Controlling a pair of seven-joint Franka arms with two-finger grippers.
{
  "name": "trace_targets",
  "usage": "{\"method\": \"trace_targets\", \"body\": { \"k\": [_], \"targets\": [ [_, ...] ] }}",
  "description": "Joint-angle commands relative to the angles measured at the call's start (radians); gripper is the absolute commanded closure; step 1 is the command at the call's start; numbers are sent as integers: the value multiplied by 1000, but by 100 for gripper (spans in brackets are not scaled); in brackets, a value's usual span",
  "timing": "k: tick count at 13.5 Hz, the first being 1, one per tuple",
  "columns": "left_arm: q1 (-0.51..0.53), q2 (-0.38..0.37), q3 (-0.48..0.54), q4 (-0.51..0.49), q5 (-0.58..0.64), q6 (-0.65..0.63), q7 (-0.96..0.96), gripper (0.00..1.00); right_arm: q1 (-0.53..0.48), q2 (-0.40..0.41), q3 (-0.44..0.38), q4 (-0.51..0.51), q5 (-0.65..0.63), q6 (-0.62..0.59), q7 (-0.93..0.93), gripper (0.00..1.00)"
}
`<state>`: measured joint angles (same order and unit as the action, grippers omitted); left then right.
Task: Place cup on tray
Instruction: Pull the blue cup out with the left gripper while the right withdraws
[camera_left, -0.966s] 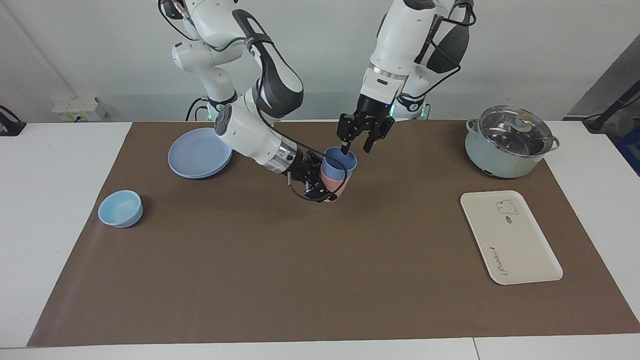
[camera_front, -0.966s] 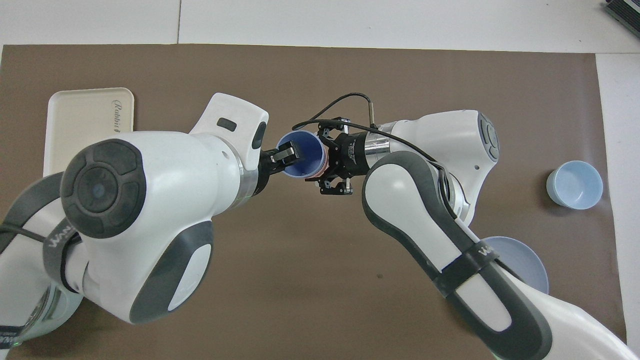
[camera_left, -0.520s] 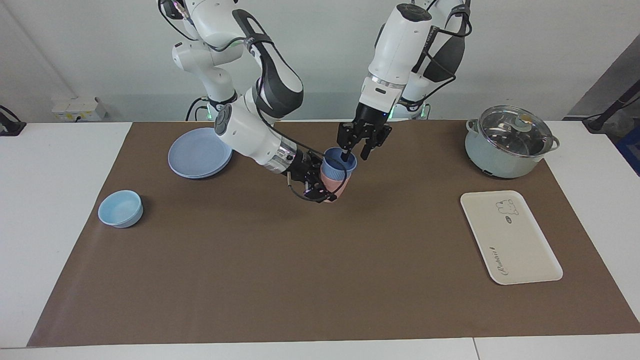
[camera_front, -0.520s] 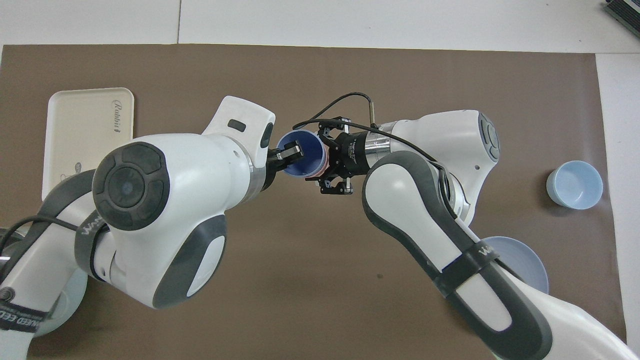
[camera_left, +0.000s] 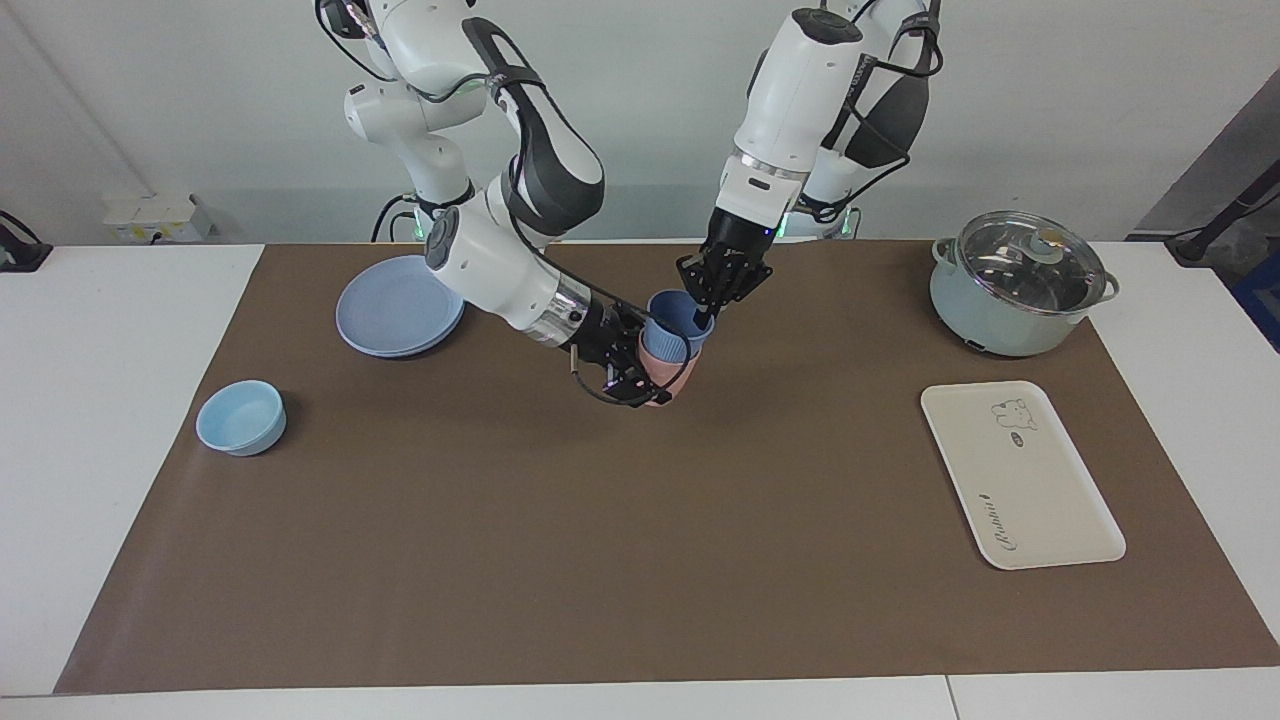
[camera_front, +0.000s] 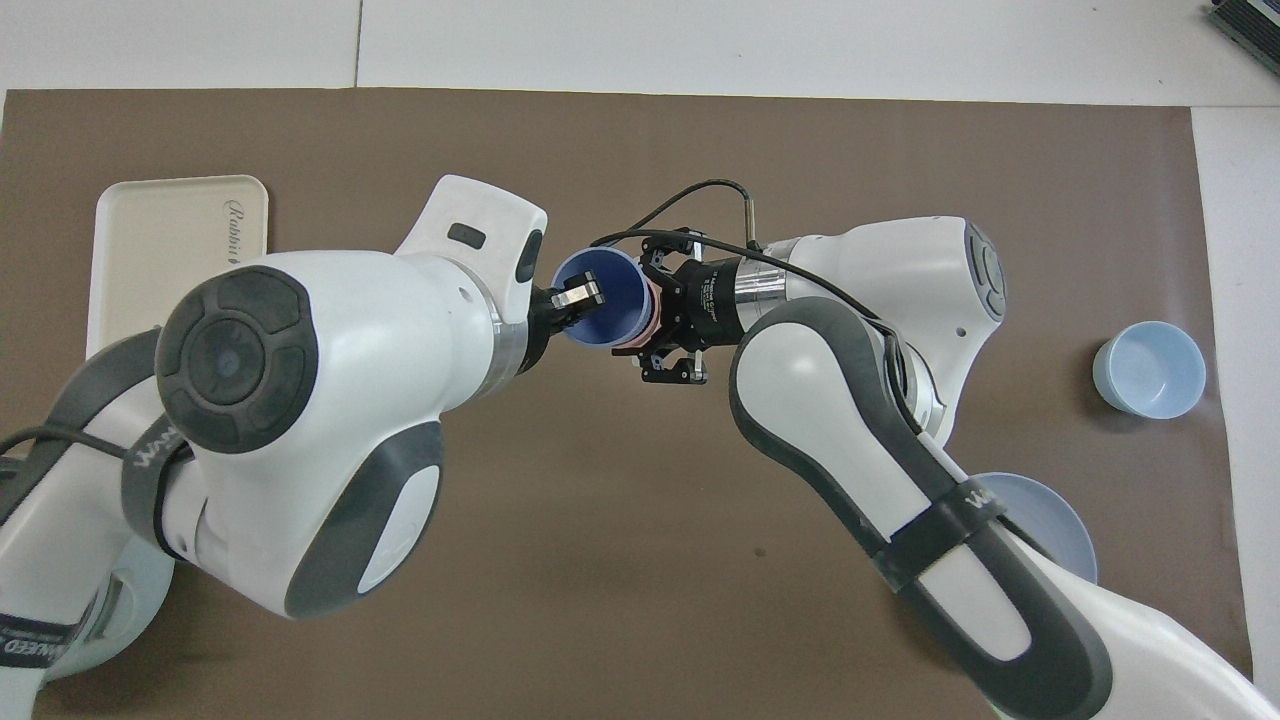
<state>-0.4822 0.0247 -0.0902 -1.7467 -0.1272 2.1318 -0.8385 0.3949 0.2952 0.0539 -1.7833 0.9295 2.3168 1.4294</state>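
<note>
The cup, periwinkle blue, sits nested inside a pink cup over the middle of the brown mat, tilted with its mouth toward the left arm's end of the table. From my remote station I read the left gripper as pinched on the cup's rim: in the overhead view one finger lies inside the blue mouth and the other is hidden outside the wall. The right gripper clasps the pink cup from the side, its fingers closed around the pink wall. The pink cup's base is held clear of the mat. The tray, cream-white with a bear drawing and script lettering, lies flat on the mat toward the left arm's end of the table, well apart from both cups and farther from the robots than they are. A lidded pot stands near the tray, nearer to the robots. Toward the right arm's end lie a round blue plate, near the robots, and a low light-blue bowl, farther from them at the mat's edge.
</note>
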Motion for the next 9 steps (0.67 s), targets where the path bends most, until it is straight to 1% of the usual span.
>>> {"method": "trace_targets", "body": {
  "k": [1, 4, 6, 7, 9],
  "targets": [
    [2, -31, 23, 122, -11, -206, -7, 100, -13, -11, 1, 8, 35, 10, 25, 100],
    [80, -32, 20, 239, -9, -386, 9, 100, -27, -10, -5, 10, 35, 10, 43, 100],
    [154, -42, 20, 248, -11, -412, 65, 100, -57, -10, -5, 9, 35, 10, 71, 100],
    [209, -61, 27, 224, -14, -408, 149, 100, -86, -10, -5, 4, 35, 1, 71, 100],
    [366, -113, 33, 98, -61, -366, 409, 100, -155, -14, -5, -10, 35, -32, 71, 100]
  ]
}}
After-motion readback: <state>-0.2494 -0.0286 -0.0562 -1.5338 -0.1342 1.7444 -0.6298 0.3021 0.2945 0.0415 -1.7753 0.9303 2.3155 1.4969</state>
